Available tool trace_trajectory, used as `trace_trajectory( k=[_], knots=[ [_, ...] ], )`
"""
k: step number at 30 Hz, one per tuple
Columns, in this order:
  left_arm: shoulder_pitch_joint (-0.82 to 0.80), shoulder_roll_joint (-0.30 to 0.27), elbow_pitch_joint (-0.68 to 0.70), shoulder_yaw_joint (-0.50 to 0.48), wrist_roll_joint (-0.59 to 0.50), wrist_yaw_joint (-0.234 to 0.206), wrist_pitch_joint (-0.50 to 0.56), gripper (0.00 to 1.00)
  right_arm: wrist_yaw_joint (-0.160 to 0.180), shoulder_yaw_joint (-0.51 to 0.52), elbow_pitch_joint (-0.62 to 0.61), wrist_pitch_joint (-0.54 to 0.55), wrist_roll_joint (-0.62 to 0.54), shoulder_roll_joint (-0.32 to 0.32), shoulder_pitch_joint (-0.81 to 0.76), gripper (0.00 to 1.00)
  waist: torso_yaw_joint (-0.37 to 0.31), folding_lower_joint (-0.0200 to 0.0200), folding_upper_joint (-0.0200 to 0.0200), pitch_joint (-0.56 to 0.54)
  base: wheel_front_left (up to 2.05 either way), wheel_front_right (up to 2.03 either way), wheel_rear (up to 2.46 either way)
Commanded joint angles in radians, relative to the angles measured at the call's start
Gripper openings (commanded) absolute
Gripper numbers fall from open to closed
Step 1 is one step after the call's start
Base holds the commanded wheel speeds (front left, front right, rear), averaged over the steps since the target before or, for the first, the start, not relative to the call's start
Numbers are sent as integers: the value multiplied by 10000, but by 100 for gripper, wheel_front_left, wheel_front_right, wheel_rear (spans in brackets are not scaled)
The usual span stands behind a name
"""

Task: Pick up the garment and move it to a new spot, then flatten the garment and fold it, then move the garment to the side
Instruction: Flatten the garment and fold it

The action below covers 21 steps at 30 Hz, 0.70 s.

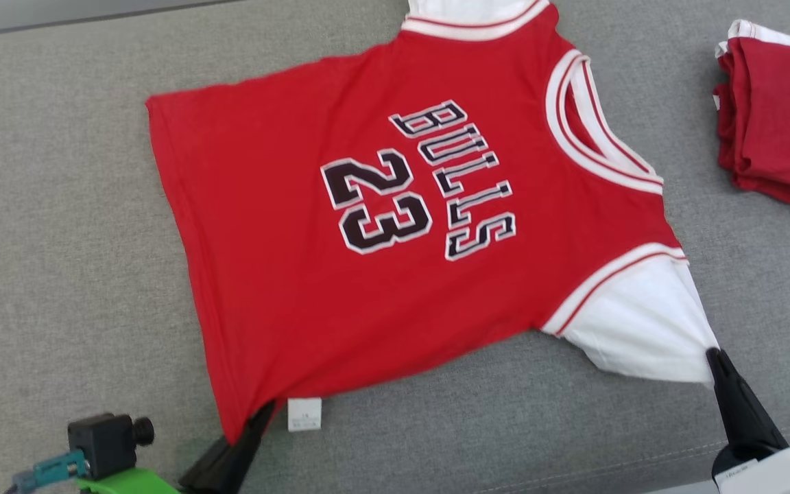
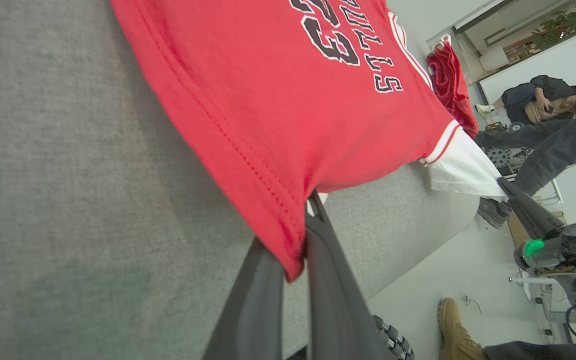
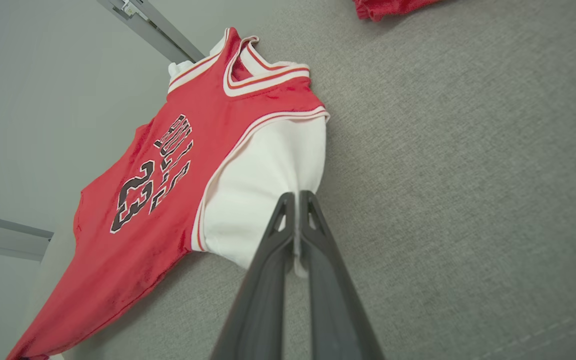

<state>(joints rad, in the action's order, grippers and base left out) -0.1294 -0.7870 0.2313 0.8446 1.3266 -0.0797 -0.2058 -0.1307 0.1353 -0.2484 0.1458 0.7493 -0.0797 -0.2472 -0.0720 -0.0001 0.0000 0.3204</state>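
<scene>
The garment (image 1: 299,226) is a red jersey with white sleeves, printed BULLS 23, spread face up on the grey cloth surface (image 1: 59,206). My left gripper (image 1: 258,415) is shut on its red bottom hem corner at the lower left; the left wrist view shows the garment (image 2: 268,100) pinched between my left gripper (image 2: 295,260). Over at the lower right, my right gripper (image 1: 712,355) is shut on the tip of the white sleeve (image 1: 642,322). From the right wrist, the garment (image 3: 168,165) stretches away from my right gripper (image 3: 298,197). The cloth is pulled taut and slightly lifted between both grips.
A second red garment (image 1: 779,116) lies folded at the far right. A white label (image 1: 304,414) hangs under the jersey's hem. Beyond the table edge, the left wrist view takes in a seated person (image 2: 543,100) and a brown shoe (image 2: 455,330) on the floor.
</scene>
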Motion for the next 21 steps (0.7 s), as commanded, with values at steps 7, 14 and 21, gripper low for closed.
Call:
trace_trajectory(
  k=[7,14,21],
  knots=[
    [253,427,211,-193,993,46,189,0,1,394,130,429,-182,22,374,0,290,1,0,-73,0,0,0],
    [-1036,603,0,-690,2148,-873,1556,0,2,766,378,1719,-720,-453,2551,0,391,1,0,172,0,0,0],
    [-2455,669,46,-1239,3103,-2057,2842,0,2,463,964,3430,-1662,-795,4895,0,524,1,0,614,0,0,0]
  ],
)
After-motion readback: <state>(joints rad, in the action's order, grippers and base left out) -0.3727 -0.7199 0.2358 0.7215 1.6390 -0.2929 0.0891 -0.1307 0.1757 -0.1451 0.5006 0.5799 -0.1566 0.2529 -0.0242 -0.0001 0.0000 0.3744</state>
